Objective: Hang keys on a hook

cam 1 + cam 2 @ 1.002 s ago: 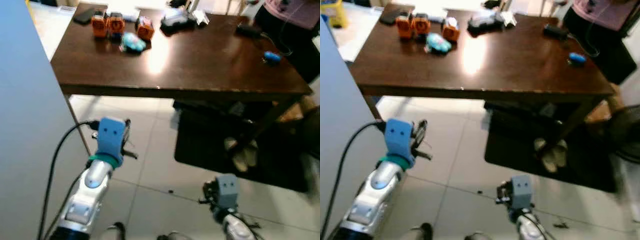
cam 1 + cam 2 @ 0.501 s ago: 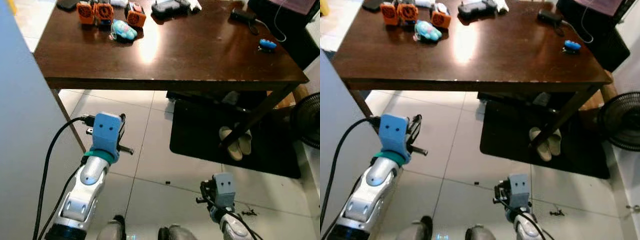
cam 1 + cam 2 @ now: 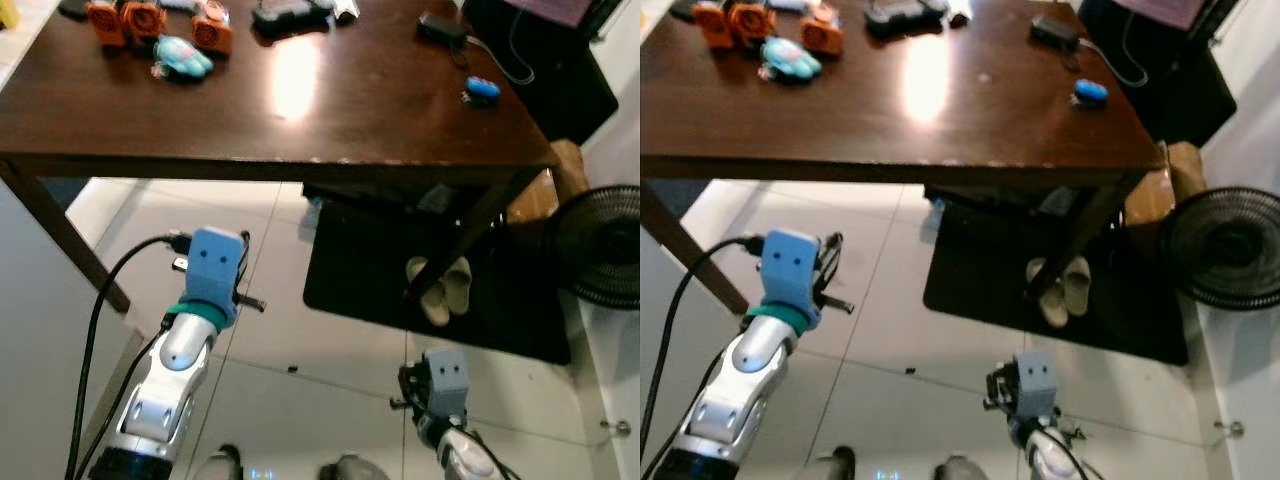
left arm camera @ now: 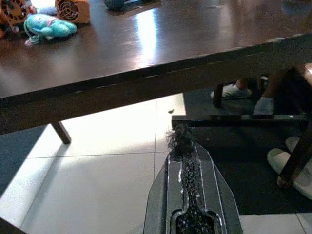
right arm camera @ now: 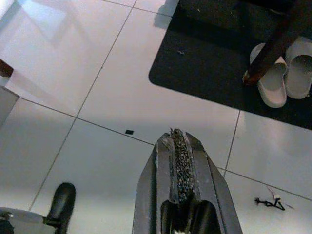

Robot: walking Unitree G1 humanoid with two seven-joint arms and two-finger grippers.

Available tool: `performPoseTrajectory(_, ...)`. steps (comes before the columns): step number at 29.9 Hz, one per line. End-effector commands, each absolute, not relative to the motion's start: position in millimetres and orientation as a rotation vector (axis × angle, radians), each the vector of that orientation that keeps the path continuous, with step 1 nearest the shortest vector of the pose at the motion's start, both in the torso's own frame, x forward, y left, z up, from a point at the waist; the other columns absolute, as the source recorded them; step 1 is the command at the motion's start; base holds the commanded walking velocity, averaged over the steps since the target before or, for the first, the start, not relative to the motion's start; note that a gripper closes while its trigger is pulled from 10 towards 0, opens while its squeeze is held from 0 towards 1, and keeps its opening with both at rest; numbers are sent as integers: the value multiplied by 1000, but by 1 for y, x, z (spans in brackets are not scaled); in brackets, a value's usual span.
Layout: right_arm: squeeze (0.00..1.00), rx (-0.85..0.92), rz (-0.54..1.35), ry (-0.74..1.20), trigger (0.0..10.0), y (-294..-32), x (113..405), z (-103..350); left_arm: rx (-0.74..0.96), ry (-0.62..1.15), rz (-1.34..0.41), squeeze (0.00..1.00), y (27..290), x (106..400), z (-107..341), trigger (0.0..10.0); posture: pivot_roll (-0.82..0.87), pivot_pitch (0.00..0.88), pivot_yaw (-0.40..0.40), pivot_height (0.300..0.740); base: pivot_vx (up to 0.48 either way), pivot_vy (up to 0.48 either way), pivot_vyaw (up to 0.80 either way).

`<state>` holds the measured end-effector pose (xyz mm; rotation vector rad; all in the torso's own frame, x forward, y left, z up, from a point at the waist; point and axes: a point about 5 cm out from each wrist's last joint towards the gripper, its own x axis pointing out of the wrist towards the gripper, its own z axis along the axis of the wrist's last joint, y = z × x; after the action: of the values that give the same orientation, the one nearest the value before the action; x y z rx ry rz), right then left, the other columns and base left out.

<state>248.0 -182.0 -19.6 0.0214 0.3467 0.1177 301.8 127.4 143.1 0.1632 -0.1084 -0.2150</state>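
3 orange gadgets [image 3: 142,20] | 1 table [image 3: 330,110] | 2 slippers [image 3: 441,290]

Head stereo downward; wrists toward shared slippers [image 5: 285,73]

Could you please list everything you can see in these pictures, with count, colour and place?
table: one, dark brown wood, ahead of the robot
toy-like blocks: three, orange, far left of tabletop
soft toy: one, turquoise, beside the orange blocks
small object: one, blue, right side of tabletop
mat: one, black, on the tiled floor under the table
slippers: one pair, pale, on the mat by a table leg
fan: one, black, on the floor at right
left gripper: fingers shut, raised just above table height, in front of the table
right gripper: fingers shut, high over the floor tiles
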Motion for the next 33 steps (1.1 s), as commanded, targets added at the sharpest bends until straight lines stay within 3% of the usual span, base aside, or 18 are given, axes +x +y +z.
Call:
performPoseTrajectory(1,0,35,92,377,10000,-188,239,-26,160,-85,-237,0,122,299,136,10000,-49,135,-10,740,0,-277,0)
performPoseTrajectory(7,0,30,97,366,10000,-187,241,-25,139,-78,-225,0,123,299,135,10000,-47,136,-9,740,0,-46,0)
performPoseTrajectory(18,0,23,115,295,10000,-181,257,-10,159,18,-169,0,142,297,110,10000,-44,119,-2,740,0,0,800)
performPoseTrajectory(22,0,16,136,297,10000,-175,261,-9,257,182,-189,0,164,277,64,10000,-36,103,-1,740,0,0,800)
performPoseTrajectory(28,0,3,144,322,10000,-175,256,-14,284,255,-219,0,166,266,43,10000,-31,105,-4,740,0,0,800)
performPoseTrajectory(33,0,-7,145,367,10000,-175,247,-23,356,472,-247,0,174,231,-12,10000,-29,112,-5,740,0,0,800)
